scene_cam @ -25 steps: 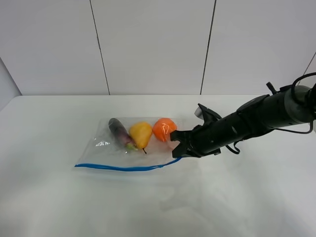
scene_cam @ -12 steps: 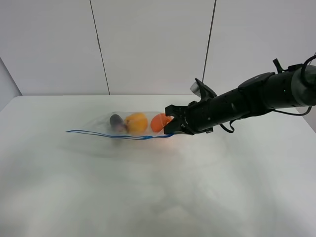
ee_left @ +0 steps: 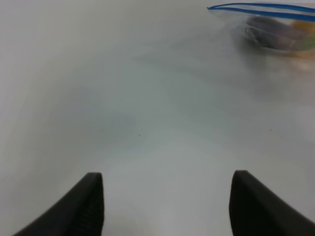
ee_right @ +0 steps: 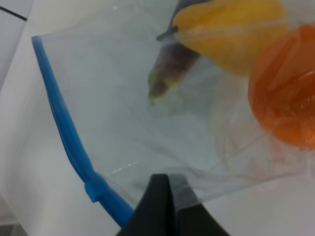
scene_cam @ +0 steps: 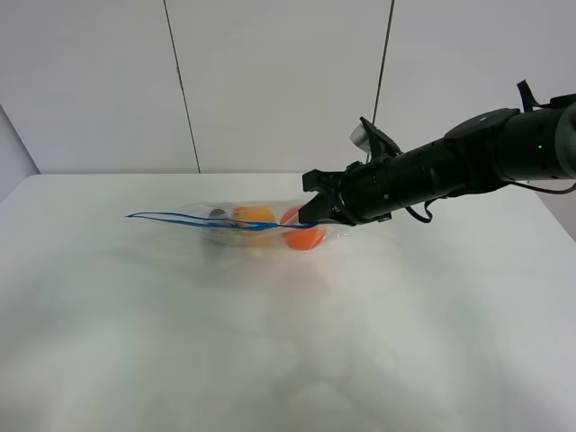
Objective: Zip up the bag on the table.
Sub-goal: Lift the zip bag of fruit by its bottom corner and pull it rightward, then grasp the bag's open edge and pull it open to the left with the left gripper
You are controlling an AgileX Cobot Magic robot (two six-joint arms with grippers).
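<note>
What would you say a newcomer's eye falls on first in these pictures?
The black right tool, reaching in from the right of the high view, is shut on a corner of the clear bag beside its blue zipper strip. Bright through the plastic show an orange, a yellow pear and a purple eggplant. The left tool hangs open above the white table.

One table is showing, with one bag over it. The bag is holding three pieces of produce: one eggplant, one pear, one orange. One blue zip strip is running along its edge, carrying one slider. Two grippers are showing, the left gripper and the right gripper, each presenting two fingers.
</note>
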